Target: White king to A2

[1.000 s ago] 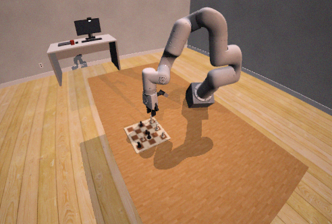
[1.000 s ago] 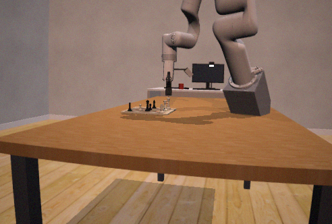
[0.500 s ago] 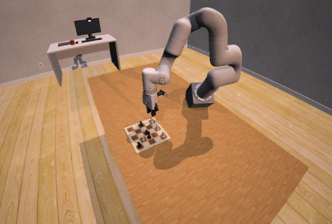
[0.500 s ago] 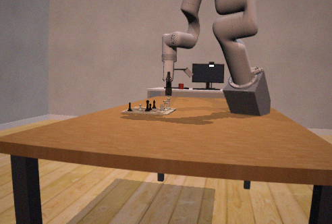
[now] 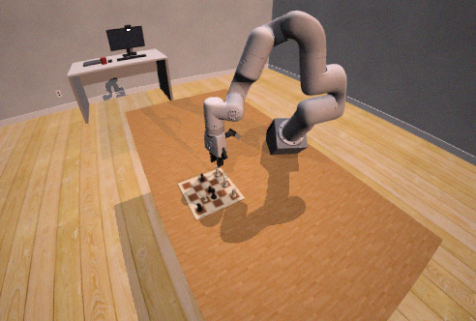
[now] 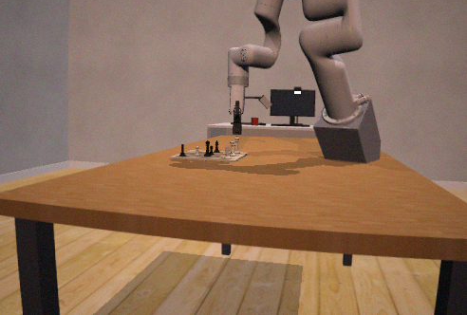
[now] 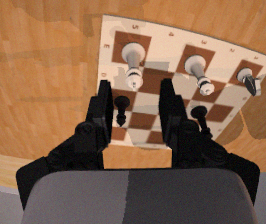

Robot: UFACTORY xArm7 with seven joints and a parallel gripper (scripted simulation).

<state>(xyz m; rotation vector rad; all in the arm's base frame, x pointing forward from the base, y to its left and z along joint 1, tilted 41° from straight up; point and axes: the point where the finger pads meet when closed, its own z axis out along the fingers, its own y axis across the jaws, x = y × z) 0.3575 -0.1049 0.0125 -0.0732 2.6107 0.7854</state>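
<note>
A small chessboard (image 5: pixel 199 213) (image 6: pixel 182 157) (image 7: pixel 112 36) lies on the wooden table. It holds several black and white pieces. A tall white piece (image 5: pixel 219 173) (image 6: pixel 236 142) (image 7: pixel 133 64), the king as far as I can tell, stands upright at the board's far edge, nearest the robot base. My gripper (image 5: pixel 219 160) (image 6: pixel 235 128) (image 7: pixel 135 93) hangs a little above it, fingers partly open with nothing between them. Another white piece (image 7: pixel 198 72) (image 5: pixel 224 182) stands close beside it. A black piece (image 7: pixel 121 107) shows just inside the left finger in the wrist view, lower down on the board.
Black pieces (image 5: pixel 212 192) (image 6: pixel 207 148) stand in the board's middle, and one (image 5: pixel 198 207) stands near its front corner. A white piece (image 5: pixel 234 193) stands at the right edge. The arm's base (image 5: pixel 286 141) (image 6: pixel 348 137) sits on the table behind the board. A desk with a monitor (image 5: pixel 126 40) stands far off.
</note>
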